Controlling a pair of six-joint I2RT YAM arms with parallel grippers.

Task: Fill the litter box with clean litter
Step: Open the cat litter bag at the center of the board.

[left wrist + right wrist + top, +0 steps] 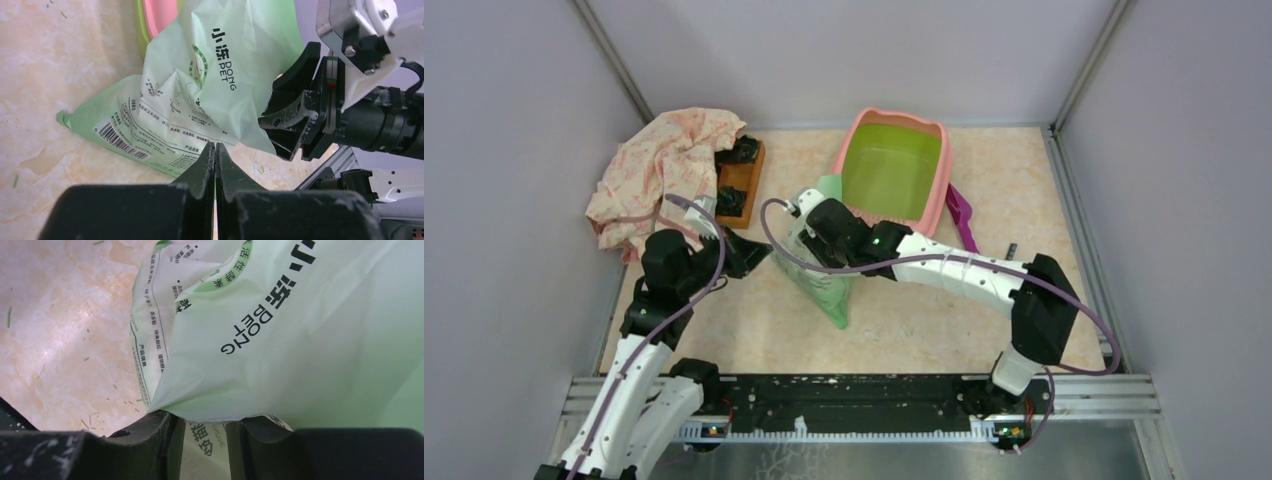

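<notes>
The litter box [894,135], with pink rim and lime-green inside, stands at the back centre; I see no granules in it. Its rim shows in the left wrist view [162,17]. The clean litter is out of view. A light green printed bag [824,285] stands tilted in front of the box. My right gripper [810,232] grips the bag's upper fold; in the right wrist view [205,422] the bag [300,340] sits between the jaws. My left gripper [762,254] is shut, its tips [215,147] in the air just left of the bag.
A magenta scoop [961,215] lies right of the box. A pink patterned cloth [664,170] and a brown wooden tray [742,178] with crumpled black plastic in it lie at the back left. Grey walls close in three sides. A metal rail [864,395] runs along the front.
</notes>
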